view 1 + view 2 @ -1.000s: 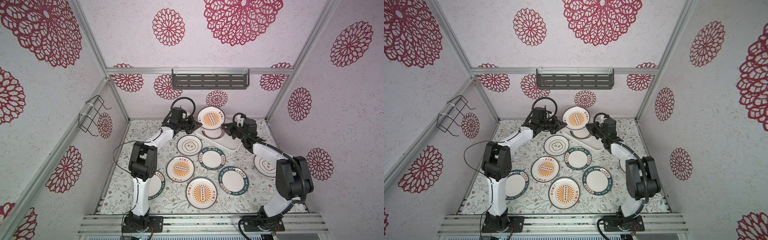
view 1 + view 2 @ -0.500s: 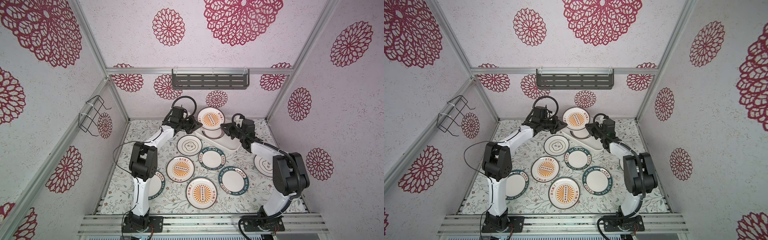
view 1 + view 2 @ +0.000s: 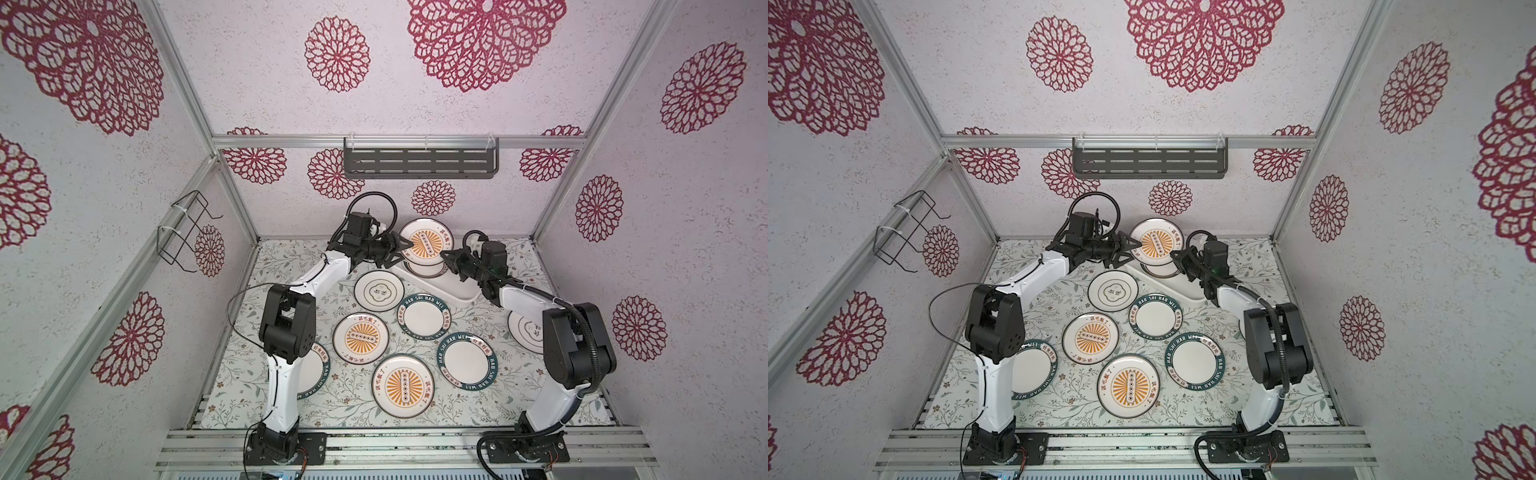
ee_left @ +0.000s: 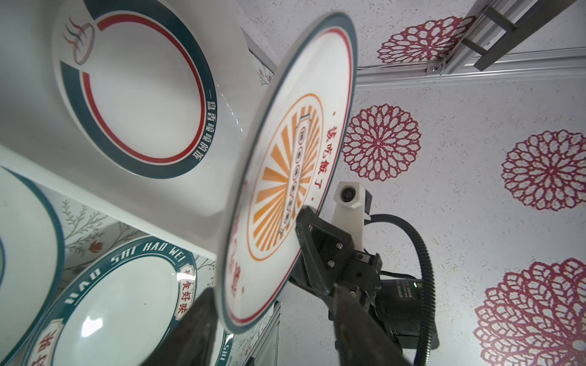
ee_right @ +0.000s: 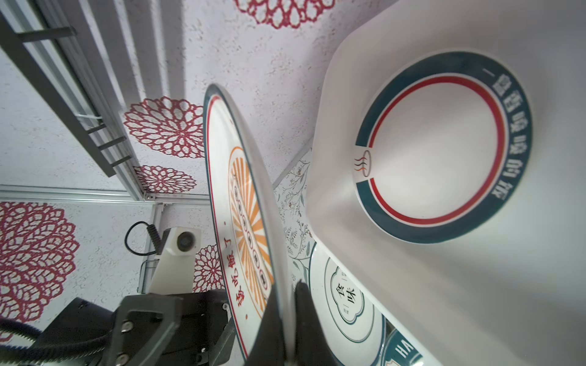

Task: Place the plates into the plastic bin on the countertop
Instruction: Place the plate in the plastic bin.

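Note:
A sunburst plate hangs tilted on edge above the far end of the plastic bin. My right gripper is shut on its rim. My left gripper stands open, its fingers either side of the opposite rim without pinching it. A teal-and-red ringed plate lies flat in the bin. Several more plates lie on the countertop, among them a clover plate and a teal-rimmed plate.
A dark slotted shelf hangs on the back wall above the bin. A wire rack juts from the left wall. One teal plate lies partly under the left arm, and a clover plate partly under the right arm.
My left gripper's jaws have opened off the sunburst plate's rim. The plate stays aloft over the bin, held by the right gripper alone, which has shifted slightly toward it.

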Motion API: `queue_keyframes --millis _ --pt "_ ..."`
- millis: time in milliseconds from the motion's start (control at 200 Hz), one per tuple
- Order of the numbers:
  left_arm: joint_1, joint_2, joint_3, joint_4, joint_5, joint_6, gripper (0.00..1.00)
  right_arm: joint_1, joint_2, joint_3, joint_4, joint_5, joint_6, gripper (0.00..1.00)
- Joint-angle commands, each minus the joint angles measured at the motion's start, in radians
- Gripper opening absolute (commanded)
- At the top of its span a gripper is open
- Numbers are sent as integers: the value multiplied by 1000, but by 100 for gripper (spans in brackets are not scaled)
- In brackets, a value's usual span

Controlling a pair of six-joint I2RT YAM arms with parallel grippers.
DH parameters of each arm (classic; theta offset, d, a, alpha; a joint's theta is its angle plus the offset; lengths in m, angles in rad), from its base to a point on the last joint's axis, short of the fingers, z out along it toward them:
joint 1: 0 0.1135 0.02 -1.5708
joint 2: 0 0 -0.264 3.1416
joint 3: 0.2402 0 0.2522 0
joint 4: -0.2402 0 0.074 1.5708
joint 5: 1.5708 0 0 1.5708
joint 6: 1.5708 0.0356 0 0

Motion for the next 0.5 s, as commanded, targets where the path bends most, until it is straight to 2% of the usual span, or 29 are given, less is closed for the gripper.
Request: queue_keyframes --millis 0,270,495 --pt "-1 -81 -7 -67 -74 95 97 -16 -18 5 10 34 -9 0" --pt "53 -266 -139 -188 -290 227 97 -25 37 78 -139 102 -88 0" --pt "96 -381 -254 -187 -356 286 97 -27 122 171 -258 146 -162 0"
